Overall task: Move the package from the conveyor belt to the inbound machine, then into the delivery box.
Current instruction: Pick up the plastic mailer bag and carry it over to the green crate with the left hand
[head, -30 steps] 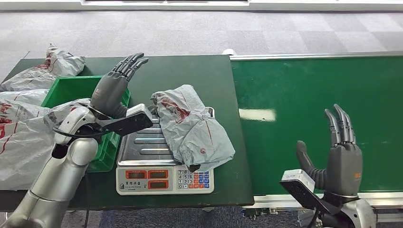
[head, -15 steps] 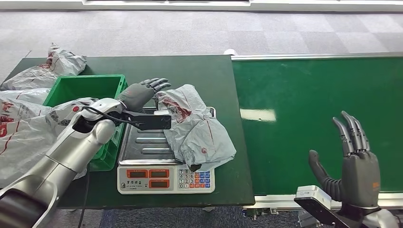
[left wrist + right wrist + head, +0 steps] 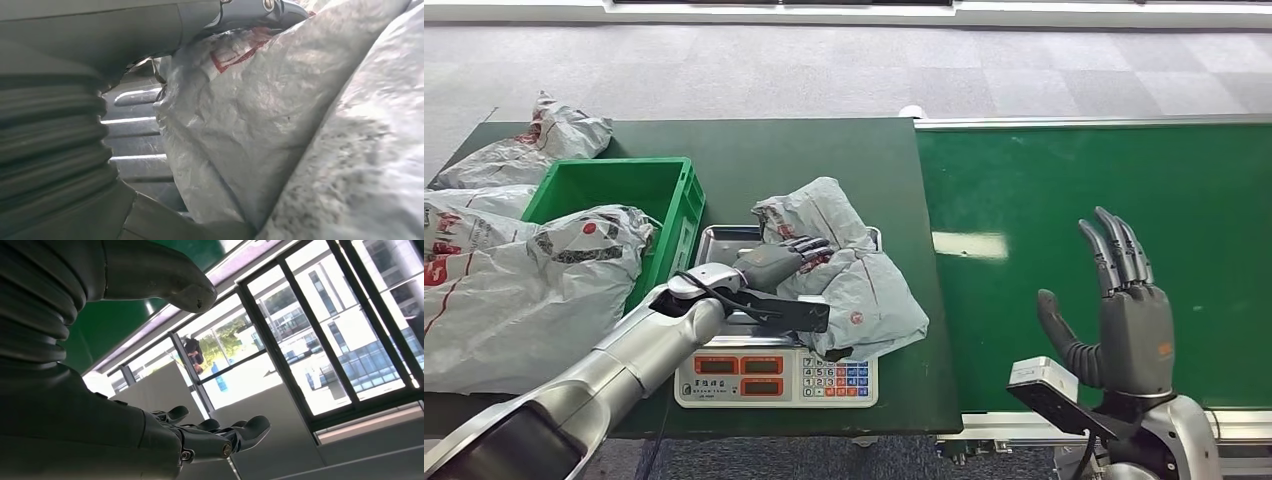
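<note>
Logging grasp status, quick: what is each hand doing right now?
Left hand: fingers lie on the grey package on the scale; a grip cannot be told.
Right hand: open, holding nothing.

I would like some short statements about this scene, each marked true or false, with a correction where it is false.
1. The grey package lies on the scale. True.
2. The left hand is raised high above the green crate. False: it is low over the scale, its fingers on the package.
3. The right hand holds a package. False: it holds nothing, fingers apart, over the conveyor belt.
4. The conveyor belt carries no package. True.
5. The green crate is to the right of the scale. False: it stands to its left.
</note>
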